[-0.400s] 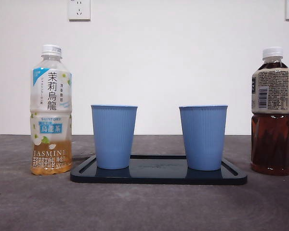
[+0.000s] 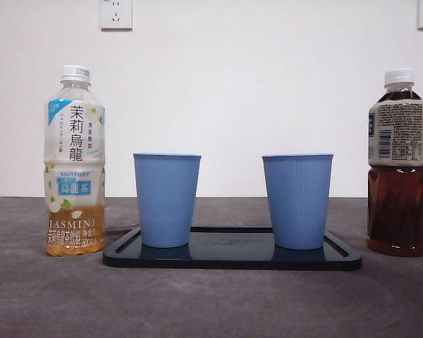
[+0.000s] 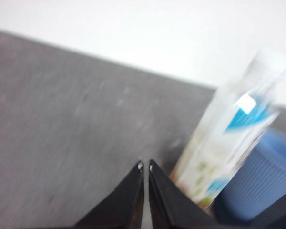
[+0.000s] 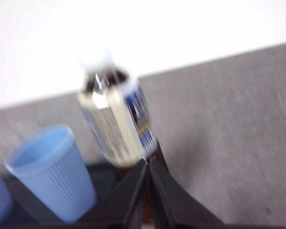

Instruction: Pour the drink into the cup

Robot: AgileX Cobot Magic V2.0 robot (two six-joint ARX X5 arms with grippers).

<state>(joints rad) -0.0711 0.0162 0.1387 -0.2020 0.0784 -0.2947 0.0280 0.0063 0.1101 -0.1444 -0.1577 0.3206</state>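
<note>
A: Nothing poured so far, judging by the scene; both bottles upright and capped, well apart, one at each end of the grey counter; jasmine tea bottle only about a quarter full, dark tea bottle far fuller.

B: And the cups?

A: Left blue cup and right blue cup standing upright on the dark tray, between the two bottles; insides hidden from the low front view, so impossible to say empty or not.

B: Arms anywhere close?

A: Absent from the front view; seen only through the wrist cameras. Left tool pinched together with barely a slit between the tips, gripping nothing, hanging above the counter near the jasmine tea bottle with a blue cup behind it. Right tool likewise closed up and empty-handed, pointing toward the dark tea bottle, a blue cup off to one side.

B: So what remains?

A: Practically everything, by this reckoning: opening a tool, grasping a bottle, getting a cap off, tilting over a cup.

B: Anything unclear?

A: Plenty; both wrist pictures smeared, labels unreadable there, bottle bases cut off behind the jaws; no telling which drink or which cup is intended; hard to judge how near either tool sits to its bottle.
</note>
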